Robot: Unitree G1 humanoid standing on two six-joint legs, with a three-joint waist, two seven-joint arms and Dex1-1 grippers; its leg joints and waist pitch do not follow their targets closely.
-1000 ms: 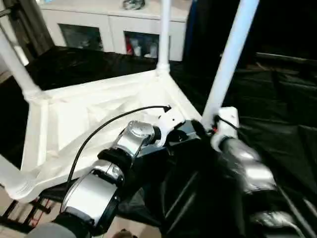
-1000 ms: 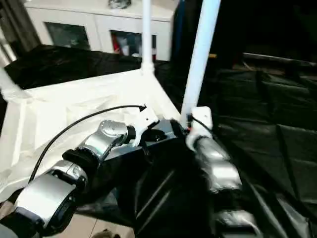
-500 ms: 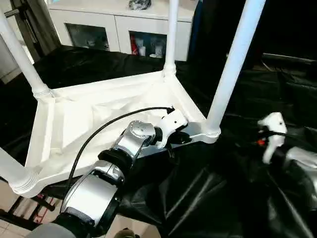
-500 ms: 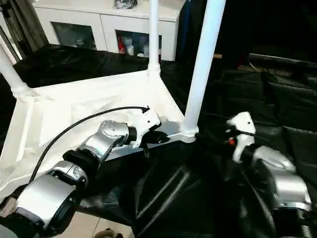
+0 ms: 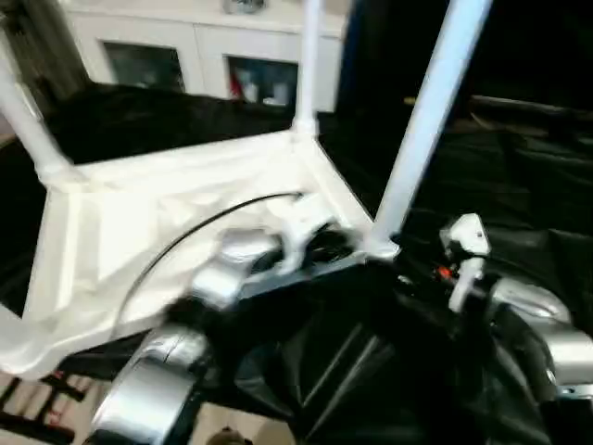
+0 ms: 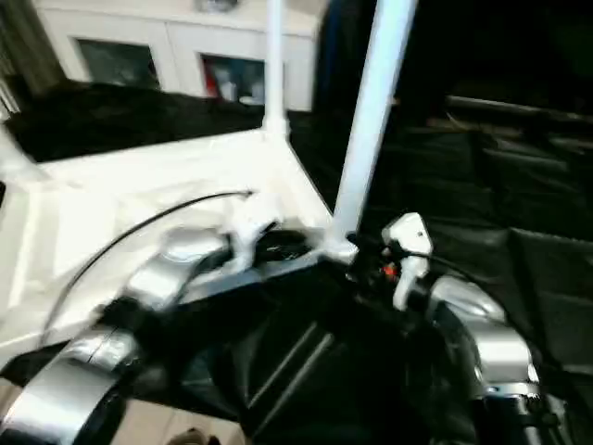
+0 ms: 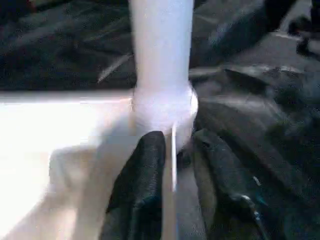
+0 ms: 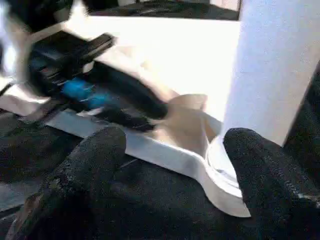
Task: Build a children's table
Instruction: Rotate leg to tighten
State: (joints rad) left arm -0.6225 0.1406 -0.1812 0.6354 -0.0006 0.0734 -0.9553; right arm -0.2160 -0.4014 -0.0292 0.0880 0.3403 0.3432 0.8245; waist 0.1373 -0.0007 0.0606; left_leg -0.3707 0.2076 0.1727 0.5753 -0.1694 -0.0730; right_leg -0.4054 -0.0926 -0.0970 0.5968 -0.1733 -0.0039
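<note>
Claws: my left claw (image 7: 172, 165) is straddling the white plastic ribbed tabletop's (image 5: 120, 222) rim; my right claw (image 8: 175, 165) is gaping, released.

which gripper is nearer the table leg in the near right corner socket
Left. The left gripper straddles the tabletop rim right at that leg; the right gripper stands open beside it.

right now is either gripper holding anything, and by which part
The left gripper straddles the thin side rim of the tabletop beside the near leg's socket; it is opening, not gripping. The right gripper is open, holding nothing.
</note>
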